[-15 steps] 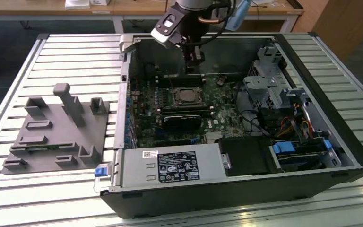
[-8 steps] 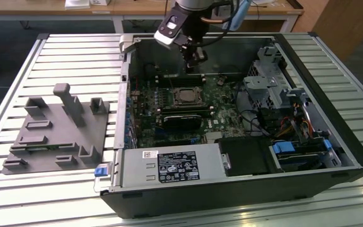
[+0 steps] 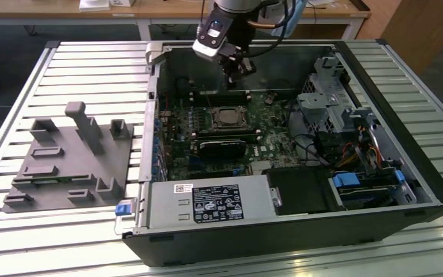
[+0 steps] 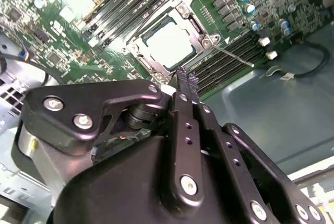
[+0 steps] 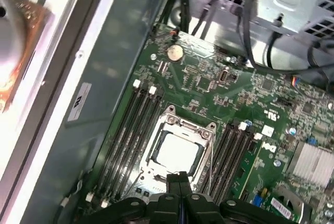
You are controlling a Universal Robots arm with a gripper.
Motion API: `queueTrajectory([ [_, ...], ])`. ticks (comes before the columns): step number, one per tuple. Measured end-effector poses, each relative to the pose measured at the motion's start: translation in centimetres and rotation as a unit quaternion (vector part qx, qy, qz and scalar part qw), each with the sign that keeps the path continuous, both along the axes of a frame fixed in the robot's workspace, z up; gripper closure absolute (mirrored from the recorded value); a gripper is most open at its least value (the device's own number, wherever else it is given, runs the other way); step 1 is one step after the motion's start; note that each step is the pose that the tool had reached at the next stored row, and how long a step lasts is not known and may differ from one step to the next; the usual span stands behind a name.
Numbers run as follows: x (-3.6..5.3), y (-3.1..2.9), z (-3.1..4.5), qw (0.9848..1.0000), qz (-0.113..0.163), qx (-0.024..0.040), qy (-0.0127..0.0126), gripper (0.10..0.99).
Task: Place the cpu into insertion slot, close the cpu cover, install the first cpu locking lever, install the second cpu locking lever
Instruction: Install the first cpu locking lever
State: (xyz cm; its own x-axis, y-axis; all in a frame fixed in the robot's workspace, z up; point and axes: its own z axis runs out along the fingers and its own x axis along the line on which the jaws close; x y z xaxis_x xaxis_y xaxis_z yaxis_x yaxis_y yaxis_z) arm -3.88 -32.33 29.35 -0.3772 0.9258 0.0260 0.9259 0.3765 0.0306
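Note:
The cpu (image 4: 168, 42) lies in the insertion slot (image 3: 225, 117) on the green board, its pale face showing through the window of the cpu cover (image 4: 197, 24), which lies flat over it. In the first wrist view the cpu (image 5: 177, 153) sits framed by the cpu cover (image 5: 209, 145). A thin metal locking lever (image 4: 235, 56) sticks out sideways from one corner of the socket, raised off the board. My gripper (image 3: 235, 79) hangs above the board just behind the socket, near the case's back wall. Its fingers are pressed together with nothing between them, as shown in the second wrist view for the gripper (image 4: 186, 79) and in the first for the gripper (image 5: 180, 177).
Memory slots (image 5: 130, 125) flank the socket on both sides. A black module (image 3: 221, 147) sits in front of it, a power supply (image 3: 206, 203) nearer still, and a drive cage (image 3: 333, 104) at the exterior view's right. A grey fixture (image 3: 67, 156) stands on the slatted table outside the case.

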Motion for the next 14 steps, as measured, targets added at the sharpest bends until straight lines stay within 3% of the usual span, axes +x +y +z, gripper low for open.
queueTrajectory([
  [5,0.00,0.00,0.00,0.9995,0.033,0.0000,0.0000,0.980],
  [14,0.00,0.00,0.00,0.9972,0.075,0.0000,0.0000,0.980],
])
